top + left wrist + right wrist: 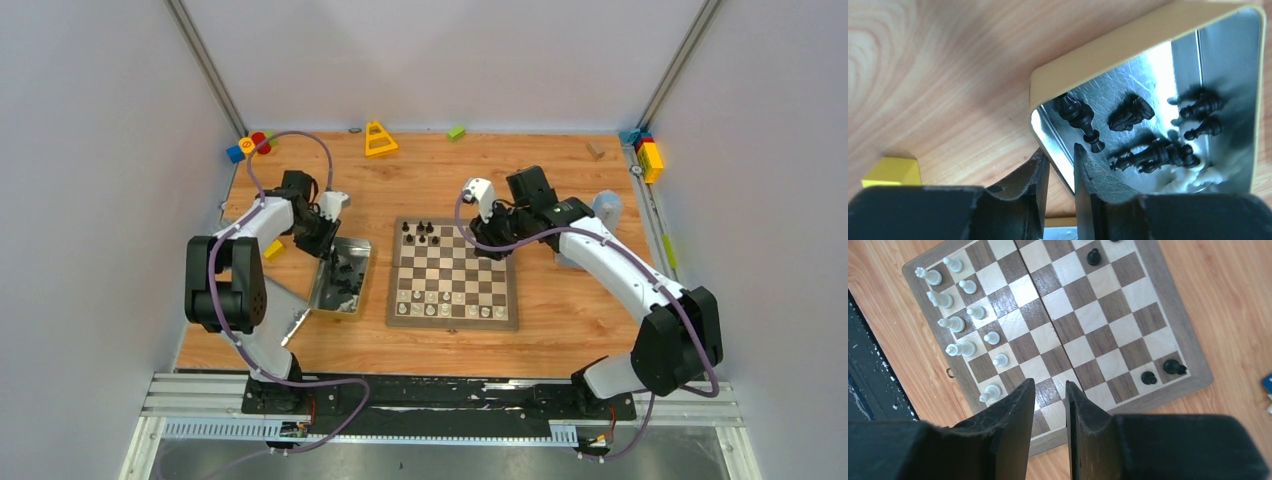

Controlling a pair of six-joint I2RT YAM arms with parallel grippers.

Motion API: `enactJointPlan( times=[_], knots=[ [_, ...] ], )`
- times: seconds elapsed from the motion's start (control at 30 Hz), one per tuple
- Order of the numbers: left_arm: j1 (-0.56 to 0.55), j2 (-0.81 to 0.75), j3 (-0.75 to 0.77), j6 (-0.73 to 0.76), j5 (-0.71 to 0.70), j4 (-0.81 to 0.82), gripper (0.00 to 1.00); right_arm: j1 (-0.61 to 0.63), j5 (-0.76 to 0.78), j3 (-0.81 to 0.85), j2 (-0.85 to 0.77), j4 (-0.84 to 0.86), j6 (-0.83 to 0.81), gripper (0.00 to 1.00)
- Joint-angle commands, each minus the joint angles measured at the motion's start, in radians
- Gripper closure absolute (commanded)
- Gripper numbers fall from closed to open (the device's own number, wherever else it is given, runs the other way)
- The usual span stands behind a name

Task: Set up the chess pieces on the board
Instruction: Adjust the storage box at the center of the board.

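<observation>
Left gripper (1060,150): jaws nrly together at the corner of the tin (1128,47), its wall showing in the gap; we can't tell if they clamp it. Right gripper (1049,382): jaws slightly apart, empty, over the board (1173,305) edge.

Tin contents: several black pieces (1130,112), all lying on their sides, some bunched.

On the board: white pieces (963,347) standing in two rows, a few placed black pieces (1148,377) on the opposite side.

Our judgement: pieces are light, rigid, smooth and prob. roll. Pinch across the waist, fingers clear of the wall.

Walls (420,60): plain pale grey, on three sides.
Table (560,340): light wood, grain showing.
Posts (205,65): metal, slanting in far corners.
Near edge: metal rail (440,415).
Light: even, soft.
</observation>
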Motion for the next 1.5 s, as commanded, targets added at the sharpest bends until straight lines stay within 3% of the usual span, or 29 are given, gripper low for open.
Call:
enactJointPlan(
  times=[0.0,0.23,0.5,0.9,1.1,1.37,1.47],
  knots=[
    [-0.003,0.045,0.113,-0.044,0.047,0.026,0.72,-0.06,-0.067,-0.021,-0.063,0.062,0.0,0.7],
    [-0.026,0.208,0.307,0.0,0.062,-0.04,0.87,-0.136,-0.122,-0.047,-0.076,0.07,0.002,0.71],
    [-0.092,0.361,0.5,0.229,0.057,-0.183,0.93,-0.167,-0.136,-0.052,-0.037,0.071,-0.015,0.72],
    [-0.26,0.286,0.445,0.536,-0.037,-0.273,0.93,-0.227,-0.165,-0.053,-0.03,0.07,-0.009,0.73],
    [-0.311,0.225,0.369,0.564,-0.133,-0.206,0.77,-0.229,-0.166,-0.053,-0.022,0.069,-0.007,0.73],
    [-0.26,0.089,0.328,0.373,-0.164,-0.116,0.38,-0.233,-0.167,-0.055,-0.009,0.069,-0.004,0.73],
    [-0.217,0.035,0.279,0.286,-0.146,-0.118,0.31,-0.234,-0.168,-0.055,0.001,0.069,-0.002,0.73]
  ],
)
